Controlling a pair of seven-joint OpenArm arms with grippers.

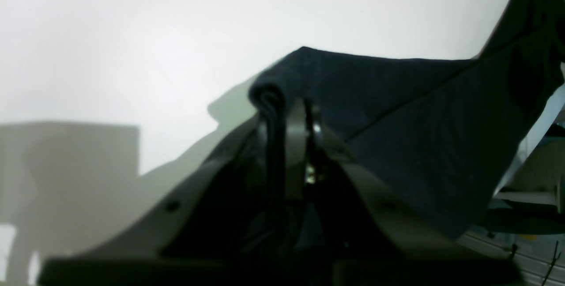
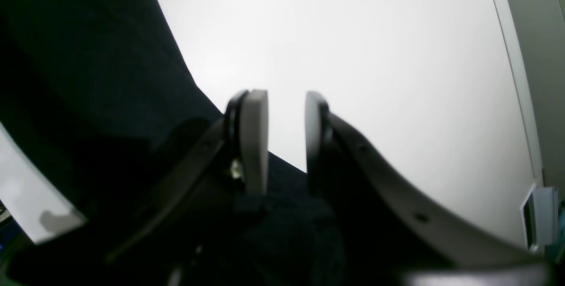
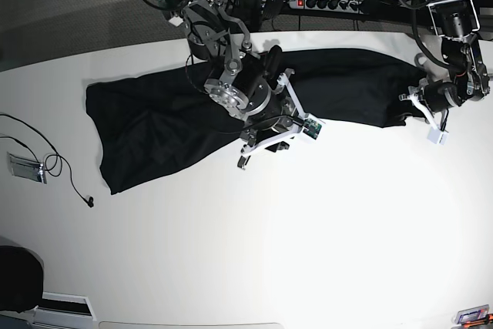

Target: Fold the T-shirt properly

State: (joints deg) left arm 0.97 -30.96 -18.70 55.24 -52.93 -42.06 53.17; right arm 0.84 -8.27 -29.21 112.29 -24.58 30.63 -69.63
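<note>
Black T-shirt (image 3: 154, 117) is being pinched by the left gripper (image 1: 291, 114) at three o'clock; right gripper (image 2: 286, 136), parted and empty, should probably grip next.

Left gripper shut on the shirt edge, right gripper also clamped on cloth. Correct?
Not quite. The left gripper is shut on the T-shirt, but the right gripper is open with nothing between its pads; the right wrist view shows it.

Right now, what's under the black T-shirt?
Under the T-shirt lies the white table, visible all around it. Whatever might sit beneath the cloth itself is covered and cannot be seen.
</note>
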